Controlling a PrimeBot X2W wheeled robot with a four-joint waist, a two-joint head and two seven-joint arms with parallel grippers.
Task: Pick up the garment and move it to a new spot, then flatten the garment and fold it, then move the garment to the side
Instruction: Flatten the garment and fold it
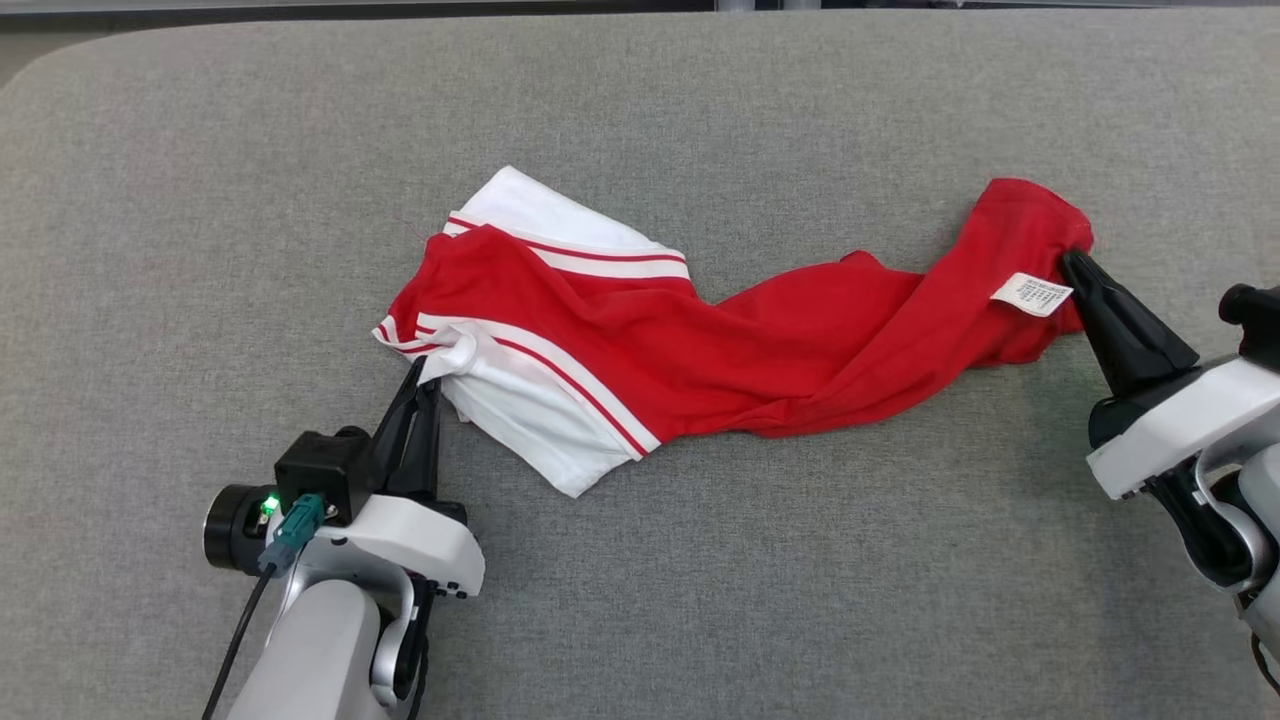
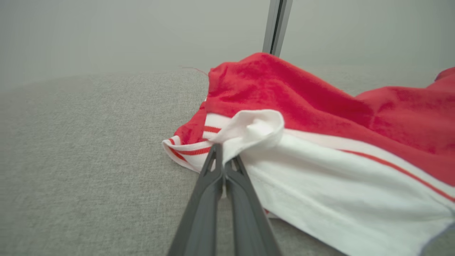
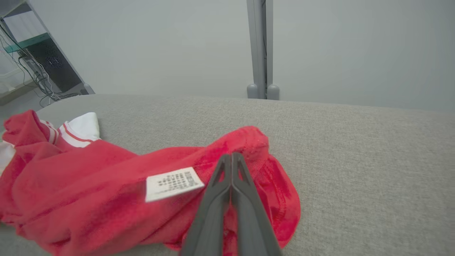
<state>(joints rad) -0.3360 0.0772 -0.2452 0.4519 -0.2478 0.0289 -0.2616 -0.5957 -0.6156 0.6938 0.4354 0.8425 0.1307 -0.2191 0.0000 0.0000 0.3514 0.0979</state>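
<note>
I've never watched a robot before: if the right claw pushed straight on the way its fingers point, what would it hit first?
The garment: the right gripper is shut on its red edge, so cloth sits right at the tips. Past that fold lies the grey surface, though depth is unclear.

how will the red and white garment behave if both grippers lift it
Probably floppy: the garment lies in soft folds between the left gripper and right gripper, so its middle would likely sag. It looks thin, so likely light. Pinched at two edges, it seems unlikely to slip.
</note>
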